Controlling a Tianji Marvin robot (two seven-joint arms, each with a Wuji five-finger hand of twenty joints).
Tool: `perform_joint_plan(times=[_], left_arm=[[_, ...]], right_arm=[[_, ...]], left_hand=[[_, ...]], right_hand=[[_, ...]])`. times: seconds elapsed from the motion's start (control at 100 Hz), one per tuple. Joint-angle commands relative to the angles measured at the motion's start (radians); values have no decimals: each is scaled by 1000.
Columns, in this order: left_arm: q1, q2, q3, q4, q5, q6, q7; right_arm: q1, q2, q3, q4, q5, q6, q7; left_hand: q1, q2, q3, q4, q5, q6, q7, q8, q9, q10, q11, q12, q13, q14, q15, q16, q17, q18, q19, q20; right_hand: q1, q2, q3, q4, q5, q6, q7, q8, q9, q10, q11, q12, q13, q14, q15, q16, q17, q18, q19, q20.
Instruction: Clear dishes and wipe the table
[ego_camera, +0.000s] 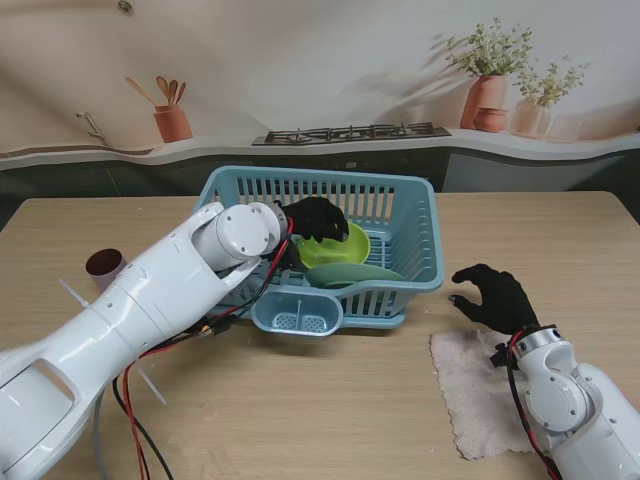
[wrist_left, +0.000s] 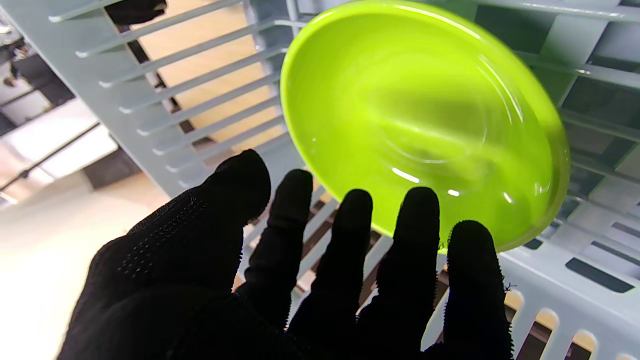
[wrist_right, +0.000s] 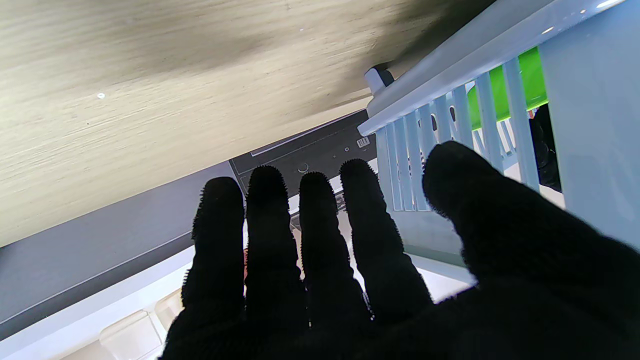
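Lime bowl (wrist_left: 425, 120) in basket (ego_camera: 400, 205), left hand (wrist_left: 280, 280) spread, empty (wrist view only), right hand (ego_camera: 497, 297) open beside cloth (ego_camera: 475, 390).

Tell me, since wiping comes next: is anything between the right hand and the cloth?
Nothing visible. The right hand, open, hovers just beyond the far edge of the cloth, which lies flat on the table. The basket stands off to its left.

Pale blue basket (ego_camera: 415, 215); lime-green bowl (ego_camera: 345, 245); black hands

Glossy plastic bowl (wrist_left: 425, 120), matt wood-grain table (ego_camera: 330, 400)
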Motion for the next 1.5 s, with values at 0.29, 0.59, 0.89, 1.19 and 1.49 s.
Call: perform_joint_plan(times=[0.29, 0.59, 0.89, 1.19, 1.49], left_arm=[[38, 43, -64, -107, 35, -30, -17], [86, 83, -134, -196, 91, -72, -39], [168, 131, -245, -309, 152, -123, -85], [276, 176, -388, -420, 222, -214, -140], [403, 209, -562, -527, 279, -322, -184]], right_arm=[[-4, -2, 1, -2, 1, -13, 14], [-5, -1, 5, -4, 4, -22, 18], [-8, -2, 6, -7, 11, -24, 23], [-11, -1, 5, -11, 12, -20, 32], [-13, 2, 0, -21, 7, -14, 47]], left_hand=[[11, -3, -2, -40, -27, -6, 5, 12, -12, -29, 14, -13, -19, -19, 15, 17, -9, -8, 3, -12], [239, 79, -287, 5, -25, -19, 75, 2, 20, -19, 46, 2, 12, 5, 72, 52, 27, 12, 72, 35], [290, 104, -358, 24, -14, -21, 108, 3, 42, -13, 60, 8, 33, 16, 98, 65, 58, 37, 114, 63], [289, 107, -367, 27, -12, -17, 112, 2, 48, -15, 61, 9, 40, 14, 100, 65, 63, 48, 113, 66], [294, 107, -372, 29, -9, -14, 114, 0, 48, -13, 61, 9, 41, 15, 100, 65, 73, 46, 113, 69]], right_hand=[[1, 3, -7, 12, 20, 6, -7, 6, 11, -6, -6, -9, -16, -18, -12, -5, -12, -22, -12, 10], [2, 4, -9, 12, 21, 6, -7, 6, 12, -8, -5, -9, -16, -16, -12, -5, -12, -19, -12, 11], [1, 3, -8, 12, 23, 3, -7, 7, 14, -7, -6, -10, -15, -17, -12, -5, -10, -19, -11, 11], [1, 3, -7, 12, 24, 4, -7, 7, 15, -7, -7, -10, -15, -17, -12, -5, -11, -17, -11, 11], [1, 2, -6, 12, 25, 3, -8, 7, 15, -6, -7, -10, -14, -17, -11, -5, -10, -17, -10, 11]])
